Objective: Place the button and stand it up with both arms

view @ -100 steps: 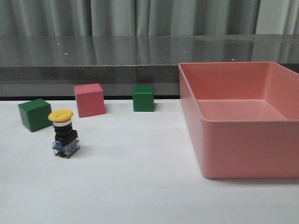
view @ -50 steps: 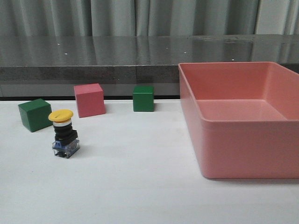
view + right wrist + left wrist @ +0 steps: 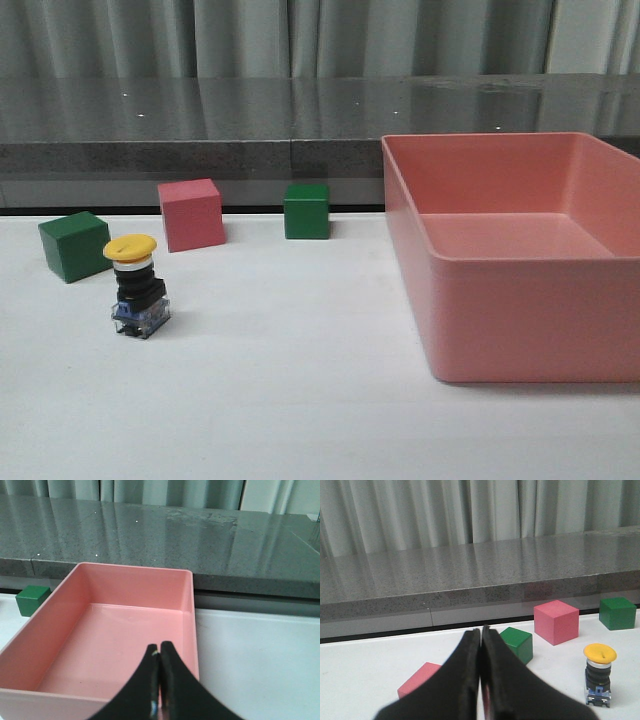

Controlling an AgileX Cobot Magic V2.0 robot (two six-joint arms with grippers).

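The button stands upright on the white table at the left, yellow cap up, clear bluish base down; it also shows in the left wrist view. Neither arm shows in the front view. My left gripper is shut and empty, well back from the button, which lies ahead and off to one side. My right gripper is shut and empty, in front of the pink bin.
A large pink bin fills the right of the table. Two green cubes and a pink cube stand behind the button. Another pink block lies near my left gripper. A grey ledge runs along the back.
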